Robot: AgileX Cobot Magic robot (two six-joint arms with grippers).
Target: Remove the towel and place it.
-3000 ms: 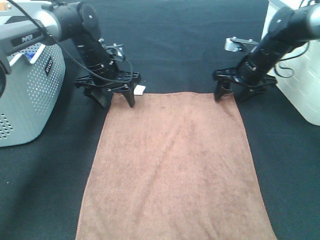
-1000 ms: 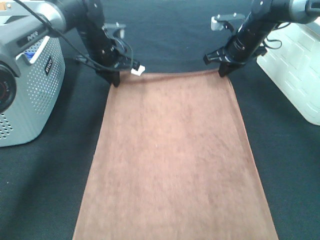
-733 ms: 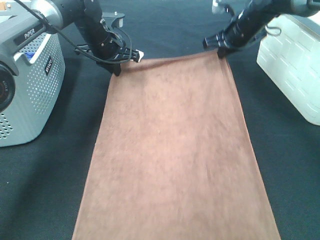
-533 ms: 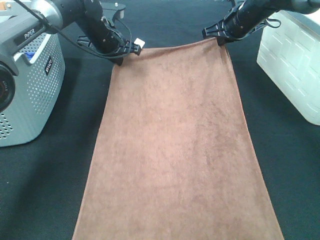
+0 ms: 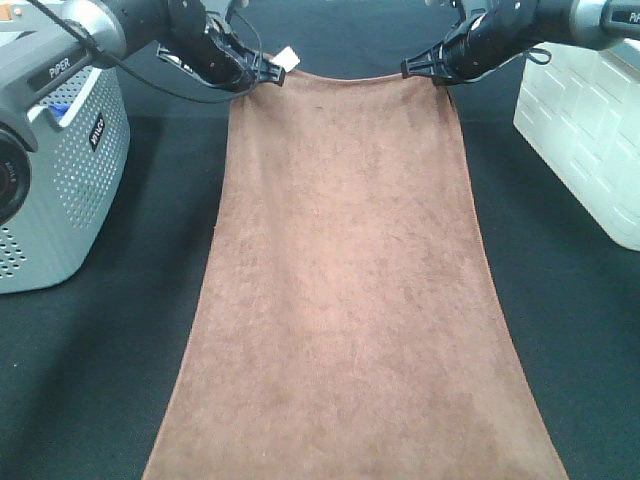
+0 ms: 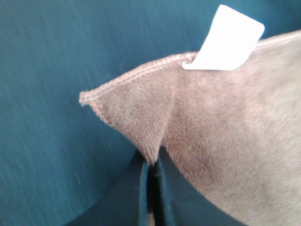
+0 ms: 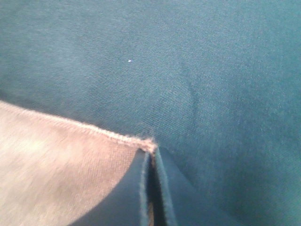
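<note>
The brown plush towel (image 5: 345,270) lies lengthwise down the middle of the black table, its far edge lifted. My left gripper (image 5: 250,72) is shut on the towel's far left corner (image 6: 141,113), right by the small white tag (image 5: 289,58), which also shows in the left wrist view (image 6: 225,40). My right gripper (image 5: 432,70) is shut on the far right corner (image 7: 70,155). The towel's near end runs out of the exterior view at the bottom.
A grey perforated basket (image 5: 50,170) stands at the left edge. A white box (image 5: 585,130) stands at the right edge. Black cloth (image 5: 570,330) covers the table on both sides of the towel.
Both grippers have moved away from the camera and upward with the towel's far corners, dragging and stretching the towel toward the back of the table.
</note>
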